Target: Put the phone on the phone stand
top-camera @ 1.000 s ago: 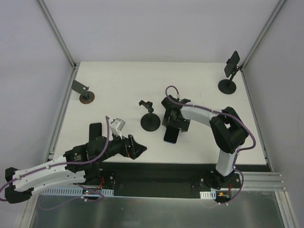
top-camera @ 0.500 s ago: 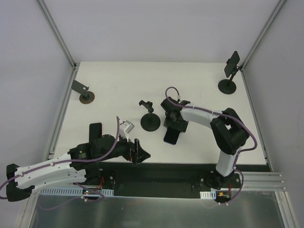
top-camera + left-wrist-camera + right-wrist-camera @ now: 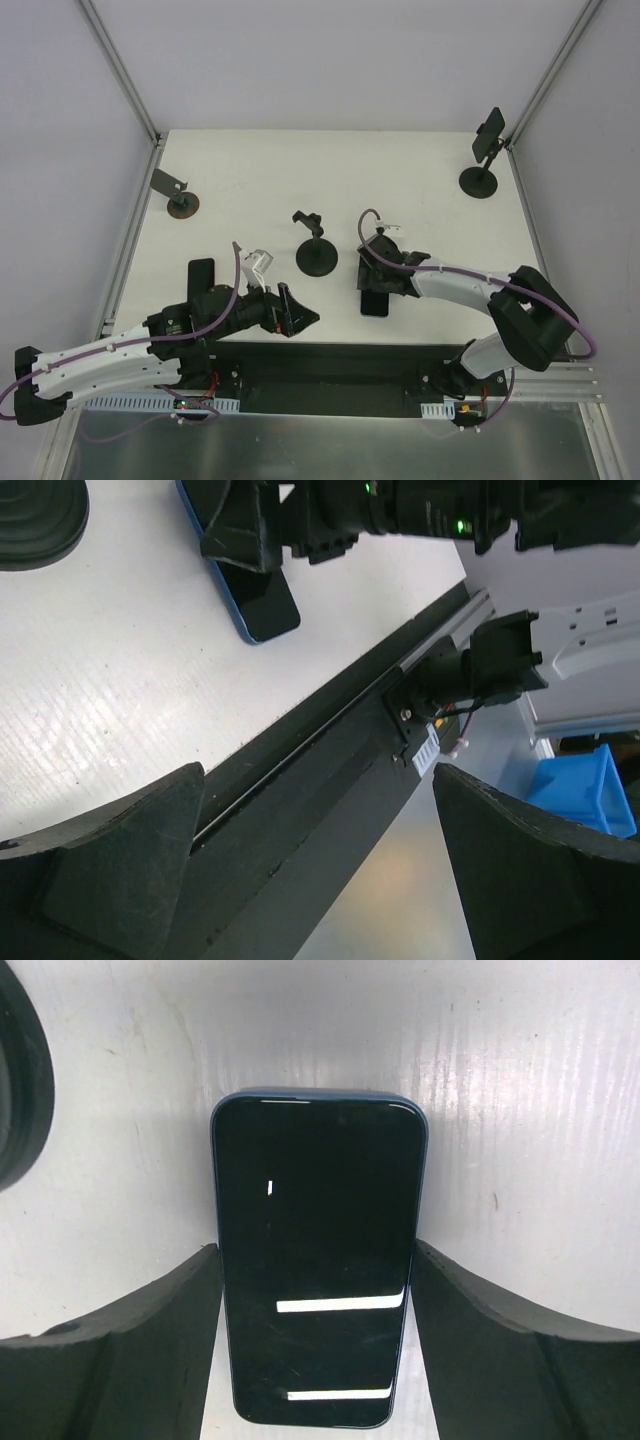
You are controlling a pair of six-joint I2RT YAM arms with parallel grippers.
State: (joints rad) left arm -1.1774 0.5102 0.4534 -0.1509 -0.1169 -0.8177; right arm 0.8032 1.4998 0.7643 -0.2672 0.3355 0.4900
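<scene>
The phone [image 3: 318,1260], a dark screen in a blue case, lies flat on the white table [image 3: 240,180], screen up. My right gripper [image 3: 315,1258] is shut on it, one finger pressed to each long edge. In the top view the phone [image 3: 375,302] pokes out under the right gripper [image 3: 380,283], just right of the black phone stand [image 3: 317,258] with its round base and small clamp. The stand's base edge [image 3: 12,1090] sits left of the phone. My left gripper [image 3: 300,317] hangs open and empty at the table's near edge. The left wrist view shows the phone [image 3: 262,605] and the stand base [image 3: 35,525].
Another black stand [image 3: 480,180] with a holder stands at the far right corner. A small grey stand [image 3: 180,203] is at the far left. A flat black slab [image 3: 202,272] lies by the left arm. The black front rail [image 3: 330,780] runs under the left gripper [image 3: 320,870].
My right gripper has narrowed onto the phone's edges and drawn it a little toward the near edge and to the right. The left gripper shifted slightly right along the front edge.
</scene>
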